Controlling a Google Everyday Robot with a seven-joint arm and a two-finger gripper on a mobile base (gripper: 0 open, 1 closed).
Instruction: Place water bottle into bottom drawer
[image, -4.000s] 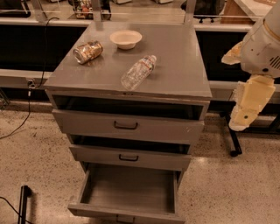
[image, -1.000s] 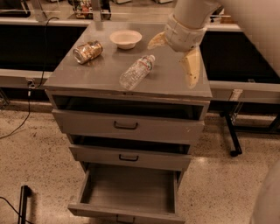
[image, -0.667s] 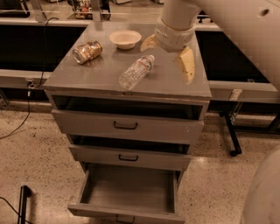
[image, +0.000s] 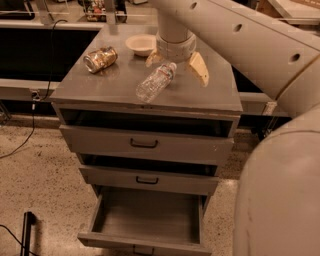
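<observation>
Atop cabinet (image: 95, 87) | water bottle (image: 154, 83) lying | cap (image: 172, 65) inside wide-spread gripper (image: 177, 63)

From where I stand there is one gripper (image: 177, 69), hanging over the back of the grey surface (image: 100, 85). It has two pale jaws, spread apart. Three loose things lie on that surface. One water bottle (image: 155, 82) is on its side with its white cap between the jaws. One can (image: 100, 59) is tipped over, well off to the left of them as I look. One pale bowl (image: 140, 44) sits just behind them. Below the jaws I count three grey drawers, each pulled out some way: one top drawer (image: 145, 144), one middle drawer (image: 147, 180) and one bottom drawer (image: 150, 215), the deepest and furthest out. Three dark handles show, one on each front.
</observation>
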